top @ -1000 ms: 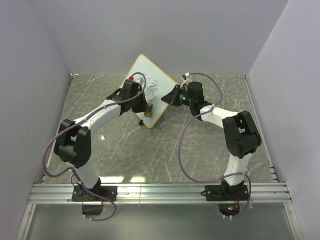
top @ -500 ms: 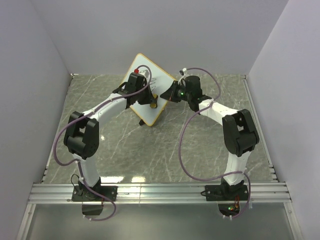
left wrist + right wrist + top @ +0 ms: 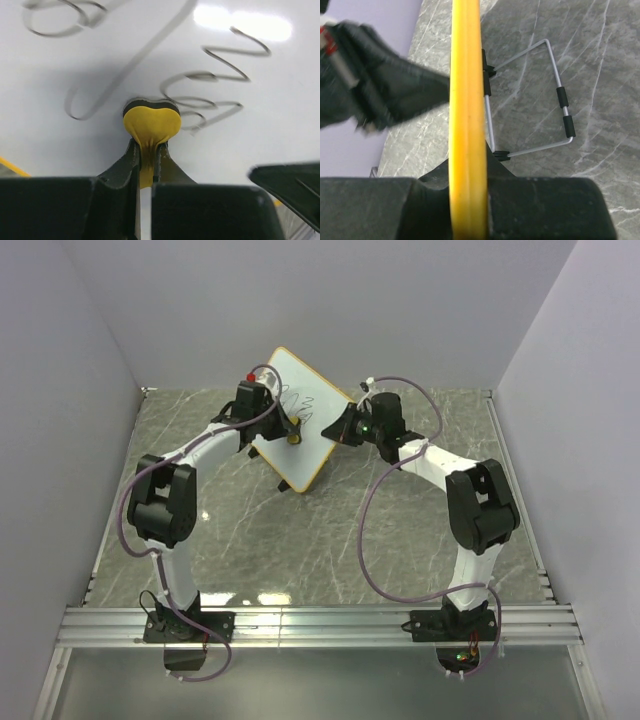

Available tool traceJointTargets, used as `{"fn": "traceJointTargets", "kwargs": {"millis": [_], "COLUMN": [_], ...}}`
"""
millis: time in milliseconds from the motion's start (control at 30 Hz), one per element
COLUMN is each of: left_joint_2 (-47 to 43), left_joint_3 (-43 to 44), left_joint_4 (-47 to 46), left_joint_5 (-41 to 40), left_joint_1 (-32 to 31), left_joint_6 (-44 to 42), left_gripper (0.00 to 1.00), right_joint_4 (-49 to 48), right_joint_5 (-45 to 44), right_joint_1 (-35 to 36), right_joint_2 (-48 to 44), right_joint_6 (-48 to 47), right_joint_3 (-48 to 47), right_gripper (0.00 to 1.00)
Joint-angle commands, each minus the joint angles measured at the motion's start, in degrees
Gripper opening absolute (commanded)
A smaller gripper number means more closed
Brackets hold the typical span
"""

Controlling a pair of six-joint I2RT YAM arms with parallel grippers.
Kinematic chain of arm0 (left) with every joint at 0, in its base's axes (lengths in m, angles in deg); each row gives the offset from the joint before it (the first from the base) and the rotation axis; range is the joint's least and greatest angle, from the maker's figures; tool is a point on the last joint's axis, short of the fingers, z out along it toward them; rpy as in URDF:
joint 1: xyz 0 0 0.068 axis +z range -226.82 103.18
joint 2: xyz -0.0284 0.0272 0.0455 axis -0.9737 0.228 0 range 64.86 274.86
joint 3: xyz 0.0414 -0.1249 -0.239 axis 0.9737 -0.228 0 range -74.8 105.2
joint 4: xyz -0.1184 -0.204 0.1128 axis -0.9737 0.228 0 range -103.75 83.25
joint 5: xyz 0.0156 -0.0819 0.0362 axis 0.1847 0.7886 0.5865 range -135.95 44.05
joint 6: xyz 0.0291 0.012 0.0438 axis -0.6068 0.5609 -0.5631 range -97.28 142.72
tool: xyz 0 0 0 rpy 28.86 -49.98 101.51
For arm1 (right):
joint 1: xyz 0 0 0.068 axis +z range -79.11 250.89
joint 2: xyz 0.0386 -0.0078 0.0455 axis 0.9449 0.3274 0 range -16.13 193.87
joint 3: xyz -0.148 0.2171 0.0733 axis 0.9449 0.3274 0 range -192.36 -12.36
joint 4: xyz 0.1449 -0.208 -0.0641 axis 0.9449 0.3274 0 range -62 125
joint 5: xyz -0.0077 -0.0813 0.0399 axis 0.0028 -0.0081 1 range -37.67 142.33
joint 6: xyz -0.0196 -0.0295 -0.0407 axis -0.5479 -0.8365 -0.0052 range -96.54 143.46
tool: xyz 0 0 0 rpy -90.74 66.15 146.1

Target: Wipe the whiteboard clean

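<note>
left pincer (image 3: 145, 152) is clamped shut on a small yellow eraser (image 3: 151, 122), the fingers squeezing its narrow yellow part. the eraser's black felt face is pressed flat against the whiteboard (image 3: 280, 100). in the left wrist view it sits at the lower left end of a zigzag of black scribbles (image 3: 215, 76), with a long looping stroke running off to the upper left. part of the orange-yellow frame shows at the lower left edge of that view, and a blurred black shape at the lower right that i cannot identify.

right pincer (image 3: 467, 172) is closed on the rim of the whiteboard (image 3: 466, 75), seen edge-on in the right wrist view as a yellow strip running straight up between the fingers. behind the board a thin wire stand (image 3: 562, 96) with black sleeves juts out over the grey marbled counter (image 3: 595, 60). a blurred black mass on the other side of the board is the left arm's end.

from above, the whiteboard (image 3: 318, 405) is at the far middle of the counter (image 3: 400, 530), turned like a diamond with one corner low. the left pincer (image 3: 285, 430) meets its face from the left with the eraser (image 3: 294, 438), and the right pincer (image 3: 343, 427) grips its right side. scribbles (image 3: 300, 398) mark the upper part of the face. whether the low corner touches the counter i cannot tell.
</note>
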State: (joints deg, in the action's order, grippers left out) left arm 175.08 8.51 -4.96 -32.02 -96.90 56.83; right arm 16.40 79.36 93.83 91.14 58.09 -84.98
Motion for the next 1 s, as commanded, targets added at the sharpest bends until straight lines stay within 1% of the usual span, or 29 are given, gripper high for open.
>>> {"fn": "traceJointTargets", "kwargs": {"millis": [0, 133, 267, 367, 533, 600, 700, 767, 967], "left_joint_2": [7.12, 8.35, 7.83, 5.81, 2.20, 1.32, 1.32, 2.11, 4.74], "left_joint_3": [-0.60, -1.04, -4.11, -5.61, -5.35, -3.60, -0.61, 2.28, 7.12], "left_joint_4": [-2.21, -2.12, -2.73, -2.21, -0.98, 0.34, 1.92, 3.15, 4.91], "left_joint_5": [-1.45, -1.02, 0.30, 0.04, 0.92, 0.74, 1.53, 1.54, 1.10], "left_joint_1": [0.91, 0.83, 0.13, -2.24, -8.13, -9.54, -9.72, -9.72, -9.46], "left_joint_6": [-0.79, -1.06, -1.06, -2.11, -2.64, -2.38, -1.76, -2.11, -2.47], "left_gripper": [0.00, 0.00, 0.00, 0.00, 0.00, 0.00, 0.00, 0.00, 0.00], "right_joint_4": [23.46, 24.25, 24.60, 23.99, 23.11, 22.85, 22.15, 21.88, 21.09], "right_joint_5": [8.22, 8.13, 8.22, 8.57, 8.66, 8.40, 8.22, 8.04, 7.60], "right_joint_1": [3.78, 3.52, 2.82, 2.55, 2.46, 2.55, 2.55, 2.55, 2.55], "right_joint_2": [-0.65, -0.91, -1.09, -1.09, -1.18, -1.44, -1.97, -2.23, -3.55], "right_joint_6": [-11.78, -12.39, -12.48, -12.13, -11.52, -11.43, -11.34, -11.25, -11.16], "right_joint_3": [4.33, 4.77, 4.24, 4.15, 4.15, 4.59, 5.91, 7.05, 9.42], "right_gripper": [0.00, 0.00, 0.00, 0.00, 0.00, 0.00, 0.00, 0.00, 0.00]}}
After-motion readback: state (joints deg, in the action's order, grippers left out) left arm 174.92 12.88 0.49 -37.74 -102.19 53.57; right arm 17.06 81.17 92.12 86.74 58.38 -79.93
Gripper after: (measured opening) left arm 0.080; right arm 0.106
